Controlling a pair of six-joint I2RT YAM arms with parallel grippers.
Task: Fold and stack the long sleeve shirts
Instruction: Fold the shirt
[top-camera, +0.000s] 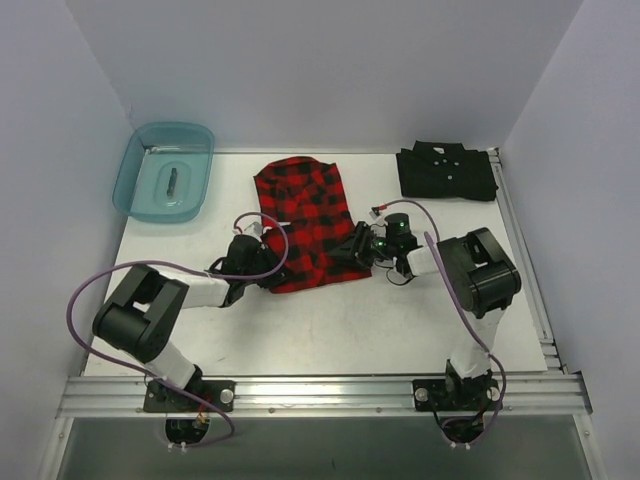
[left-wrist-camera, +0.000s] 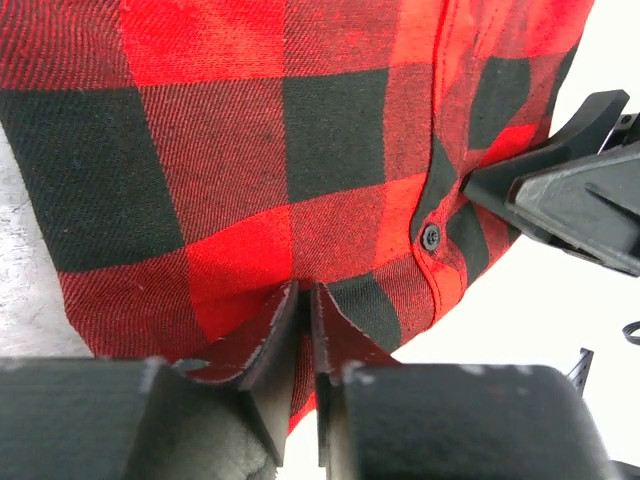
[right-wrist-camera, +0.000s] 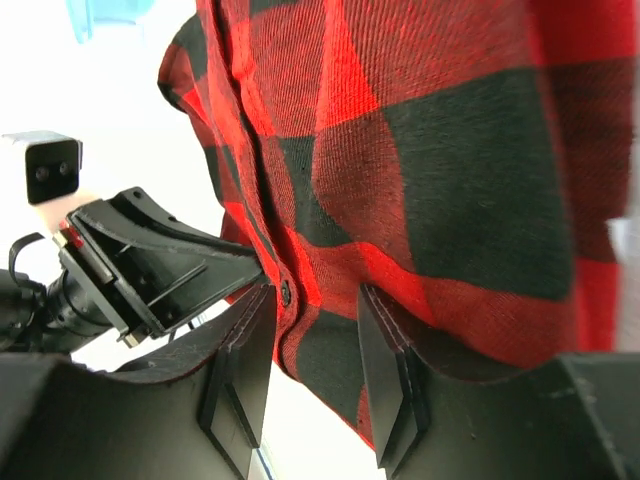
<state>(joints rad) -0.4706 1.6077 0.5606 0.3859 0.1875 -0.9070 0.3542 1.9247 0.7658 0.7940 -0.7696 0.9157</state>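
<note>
- The plaid shirt (top-camera: 305, 215) lies mid-desk (top-camera: 330, 330). The black shirt (top-camera: 445, 172) sits folded at 1 o'clock, well apart.
- My left hand (left-wrist-camera: 303, 295) is clamped on the plaid hem at its 7 o'clock corner, and my right hand (right-wrist-camera: 315, 300) is still part open at 4 o'clock.
- I judge this to be the hem fold. Next, I lift both corners evenly and carry them toward 12 o'clock.
</note>
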